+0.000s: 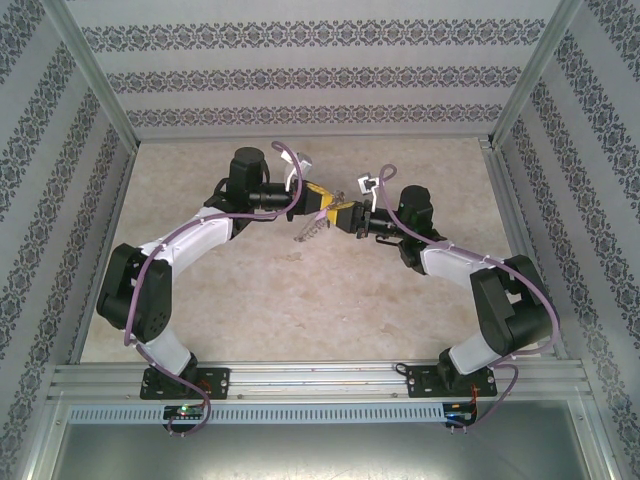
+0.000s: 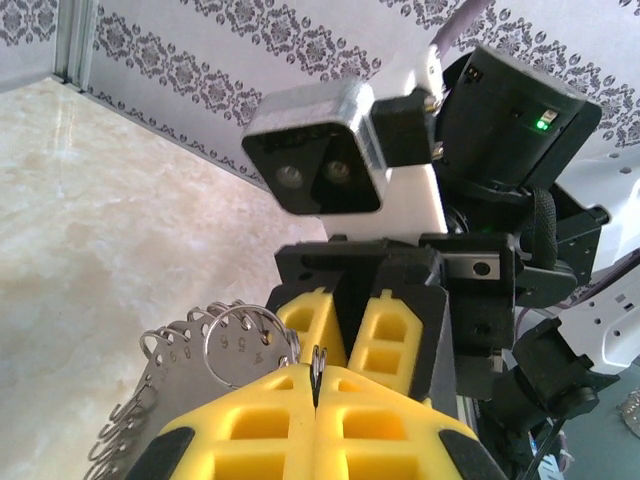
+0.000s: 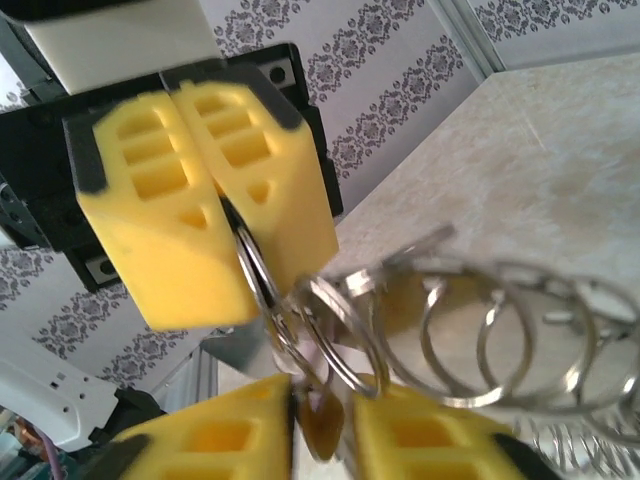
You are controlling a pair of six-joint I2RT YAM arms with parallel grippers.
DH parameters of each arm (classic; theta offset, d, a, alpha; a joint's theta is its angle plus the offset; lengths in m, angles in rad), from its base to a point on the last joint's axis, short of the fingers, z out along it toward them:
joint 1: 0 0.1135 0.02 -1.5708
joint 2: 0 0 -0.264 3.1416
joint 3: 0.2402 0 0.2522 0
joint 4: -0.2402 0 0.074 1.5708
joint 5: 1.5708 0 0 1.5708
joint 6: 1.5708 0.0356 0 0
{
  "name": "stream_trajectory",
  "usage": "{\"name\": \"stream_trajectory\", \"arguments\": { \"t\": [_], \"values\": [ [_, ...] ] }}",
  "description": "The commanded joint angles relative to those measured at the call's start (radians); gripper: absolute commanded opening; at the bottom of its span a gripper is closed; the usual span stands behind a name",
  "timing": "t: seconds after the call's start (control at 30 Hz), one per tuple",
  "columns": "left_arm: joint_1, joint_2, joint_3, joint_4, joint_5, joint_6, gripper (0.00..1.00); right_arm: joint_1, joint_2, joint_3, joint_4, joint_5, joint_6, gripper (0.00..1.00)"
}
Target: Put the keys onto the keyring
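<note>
Two yellow-fingered pincers tip to tip, left gripper (image 2: 316,385) clenched on one silvery keyring (image 2: 185,365), at least four thin wire loops (image 3: 495,325) fanning beside it, right gripper (image 3: 322,400) slightly parted around a loop, grip unclear

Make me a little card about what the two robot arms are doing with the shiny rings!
Where: both arms meet above the middle of the beige table
Left tool: shut, pinching a thin ring of the keyring
Right tool: fingers at the rings, facing the left tool; grip too blurry to tell
Rest of keyring: silvery loops hanging beside the tools
</note>
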Motion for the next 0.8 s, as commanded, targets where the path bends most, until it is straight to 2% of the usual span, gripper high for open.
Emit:
{"name": "stream_trajectory", "arguments": {
  "t": [0.0, 0.27, 0.37, 0.43, 0.5, 0.57, 0.6, 0.67, 0.77],
  "values": [
    [-0.009, -0.050, 0.001, 0.092, 0.008, -0.013, 0.00, -0.010, -0.036, -0.036, 0.019, -0.005, -0.020, 0.31],
    [-0.009, -0.052, -0.002, 0.109, 0.006, -0.021, 0.00, -0.068, -0.156, -0.107, -0.033, 0.007, -0.041, 0.42],
    [-0.009, -0.053, -0.002, 0.112, 0.004, -0.021, 0.00, -0.072, -0.191, -0.105, -0.107, 0.025, -0.075, 0.51],
    [-0.009, -0.052, -0.001, 0.111, 0.003, -0.021, 0.00, -0.078, -0.210, -0.104, -0.141, 0.034, -0.094, 0.62],
    [-0.009, -0.056, -0.002, 0.108, 0.002, -0.018, 0.00, -0.090, -0.229, -0.104, -0.170, 0.035, -0.105, 0.77],
    [-0.009, -0.062, -0.002, 0.101, 0.000, -0.012, 0.00, -0.105, -0.247, -0.103, -0.199, 0.043, -0.116, 0.85],
    [-0.009, -0.064, -0.001, 0.095, -0.003, -0.007, 0.00, -0.112, -0.258, -0.100, -0.218, 0.049, -0.122, 0.97],
    [-0.009, -0.069, -0.002, 0.089, -0.009, -0.001, 0.00, -0.123, -0.277, -0.088, -0.284, 0.087, -0.145, 0.98],
    [-0.010, -0.075, -0.007, 0.090, -0.024, 0.001, 0.00, -0.128, -0.319, -0.060, -0.433, 0.253, -0.196, 0.98]
  ]
}}
